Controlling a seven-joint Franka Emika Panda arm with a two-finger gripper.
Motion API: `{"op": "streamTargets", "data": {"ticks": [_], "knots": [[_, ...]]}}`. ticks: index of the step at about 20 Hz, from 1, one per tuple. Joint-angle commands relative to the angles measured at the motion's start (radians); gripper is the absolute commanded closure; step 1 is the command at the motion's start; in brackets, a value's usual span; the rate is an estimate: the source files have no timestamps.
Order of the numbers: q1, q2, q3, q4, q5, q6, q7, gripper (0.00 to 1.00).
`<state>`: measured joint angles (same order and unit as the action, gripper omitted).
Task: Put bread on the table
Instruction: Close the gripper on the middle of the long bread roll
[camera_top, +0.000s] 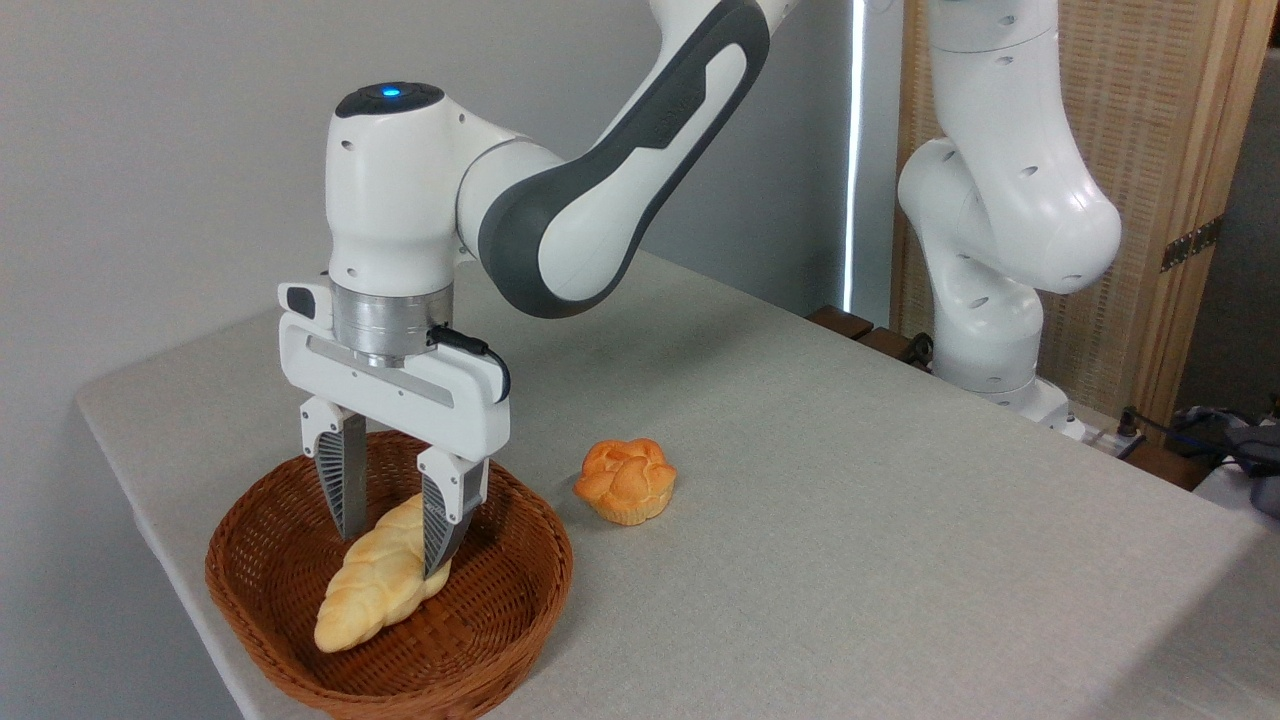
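The claw (392, 545) hangs straight down into a brown wicker basket (290, 640) at the near left corner of the desk (850, 520). Its two fingers (345, 480) stand spread, one on each side of the bread (375, 590), near the loaf's upper end. The right finger looks to touch the loaf's side, while the left one stands just off it, so the claw is released, not clamped. The bread, a pale golden braided loaf, lies tilted on the basket floor, its lower tip pointing toward the near rim. Just to the right of the basket, on the grey desk, sits a small round orange bun (626, 480). The white arm (600, 190) reaches in from the upper right, its base (1000, 330) at the far edge.
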<state>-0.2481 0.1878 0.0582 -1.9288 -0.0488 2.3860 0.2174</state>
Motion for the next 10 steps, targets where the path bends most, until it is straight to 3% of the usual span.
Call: {"op": "streamTargets", "data": {"ticks": [1, 4, 10], "knots": [[-0.002, 0.002, -0.001, -0.004, 0.009, 0.016, 0.0, 0.32], [-0.003, 0.002, 0.0, -0.004, 0.009, 0.016, 0.0, 0.55], [-0.002, 0.001, -0.001, -0.004, 0.009, 0.016, -0.001, 0.54]]}}
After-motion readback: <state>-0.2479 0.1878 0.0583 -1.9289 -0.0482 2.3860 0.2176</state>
